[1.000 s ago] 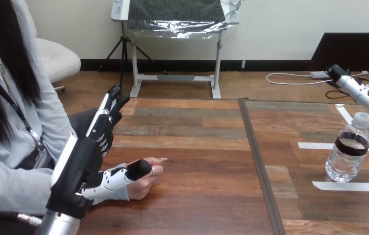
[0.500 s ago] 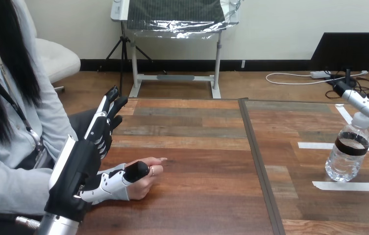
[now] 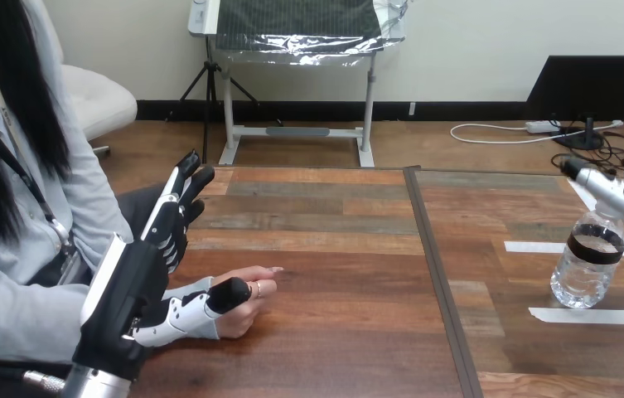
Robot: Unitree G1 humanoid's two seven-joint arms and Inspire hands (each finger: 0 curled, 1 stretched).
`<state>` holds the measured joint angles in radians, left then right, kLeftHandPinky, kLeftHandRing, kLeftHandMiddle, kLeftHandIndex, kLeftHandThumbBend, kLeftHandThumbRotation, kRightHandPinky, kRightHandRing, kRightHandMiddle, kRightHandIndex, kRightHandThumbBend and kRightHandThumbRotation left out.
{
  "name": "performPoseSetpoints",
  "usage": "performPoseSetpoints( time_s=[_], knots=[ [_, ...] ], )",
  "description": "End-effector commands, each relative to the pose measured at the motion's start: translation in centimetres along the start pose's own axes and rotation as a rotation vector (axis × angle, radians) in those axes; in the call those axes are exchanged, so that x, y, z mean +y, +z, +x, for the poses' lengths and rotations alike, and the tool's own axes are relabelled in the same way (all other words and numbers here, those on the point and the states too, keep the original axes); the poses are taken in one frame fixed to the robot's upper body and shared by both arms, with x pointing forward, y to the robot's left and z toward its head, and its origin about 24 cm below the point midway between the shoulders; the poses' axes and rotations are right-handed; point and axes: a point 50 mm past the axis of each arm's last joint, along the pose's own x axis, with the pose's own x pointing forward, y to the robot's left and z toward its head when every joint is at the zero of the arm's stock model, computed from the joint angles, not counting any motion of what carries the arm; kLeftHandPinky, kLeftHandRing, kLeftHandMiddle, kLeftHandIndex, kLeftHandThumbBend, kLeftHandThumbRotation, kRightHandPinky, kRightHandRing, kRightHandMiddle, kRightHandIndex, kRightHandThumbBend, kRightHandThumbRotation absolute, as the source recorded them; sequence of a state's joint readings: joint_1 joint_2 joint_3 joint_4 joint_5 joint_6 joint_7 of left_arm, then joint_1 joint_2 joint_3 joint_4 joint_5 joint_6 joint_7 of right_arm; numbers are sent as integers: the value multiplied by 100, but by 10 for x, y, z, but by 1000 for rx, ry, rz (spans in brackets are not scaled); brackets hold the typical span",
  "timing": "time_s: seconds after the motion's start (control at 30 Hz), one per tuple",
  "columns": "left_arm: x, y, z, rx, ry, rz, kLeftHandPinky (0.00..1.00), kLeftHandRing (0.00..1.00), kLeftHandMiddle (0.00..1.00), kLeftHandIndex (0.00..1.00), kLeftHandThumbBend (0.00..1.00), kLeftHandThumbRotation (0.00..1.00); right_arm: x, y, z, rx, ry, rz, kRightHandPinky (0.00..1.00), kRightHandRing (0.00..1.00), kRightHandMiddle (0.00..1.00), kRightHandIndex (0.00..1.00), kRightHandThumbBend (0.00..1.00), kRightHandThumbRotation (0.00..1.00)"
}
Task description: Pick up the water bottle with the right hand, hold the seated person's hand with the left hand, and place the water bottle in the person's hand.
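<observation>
Two robot hands are noted at the wooden table. Item one: the left hand is at the view's left, open, its fingers straight and pointing away over the table's near-left corner; its thumb only overlaps the person's hand in the view, not touching it, and is not seen curled round it. The person's hand rests on the table surface, loosely closed, and holds nothing. Item two: the right hand comes in at the view's right edge, largely cut off, and stands across the top of the water bottle, covering its cap; it is open, not yet closed on the bottle. The water bottle stands upright on the table's right half, clear, between two white tape strips. A dark label bands its upper body; no writing on it can be read
</observation>
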<state>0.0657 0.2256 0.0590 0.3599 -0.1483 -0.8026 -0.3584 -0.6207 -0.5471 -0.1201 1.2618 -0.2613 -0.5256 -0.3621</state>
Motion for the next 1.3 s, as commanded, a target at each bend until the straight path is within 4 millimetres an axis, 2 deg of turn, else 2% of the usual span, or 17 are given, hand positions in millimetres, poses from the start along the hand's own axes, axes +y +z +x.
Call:
performPoseSetpoints(
  time_s=[0.0,0.57,0.9,1.27],
  knots=[
    [9,15,12,-96,-2,48,97,100,100,100,100,55,-5,21,16,-29,-23,32,74,85,83,88,100,42],
    [10,16,12,-112,0,56,97,100,100,100,100,55,4,9,10,46,44,15,70,85,83,87,100,36],
    [10,17,10,-116,1,65,97,100,100,100,100,55,10,2,7,87,97,10,69,85,85,89,92,34],
    [11,18,9,-134,8,65,95,100,100,100,100,55,18,-3,2,134,141,29,71,85,86,90,90,34]
  ],
)
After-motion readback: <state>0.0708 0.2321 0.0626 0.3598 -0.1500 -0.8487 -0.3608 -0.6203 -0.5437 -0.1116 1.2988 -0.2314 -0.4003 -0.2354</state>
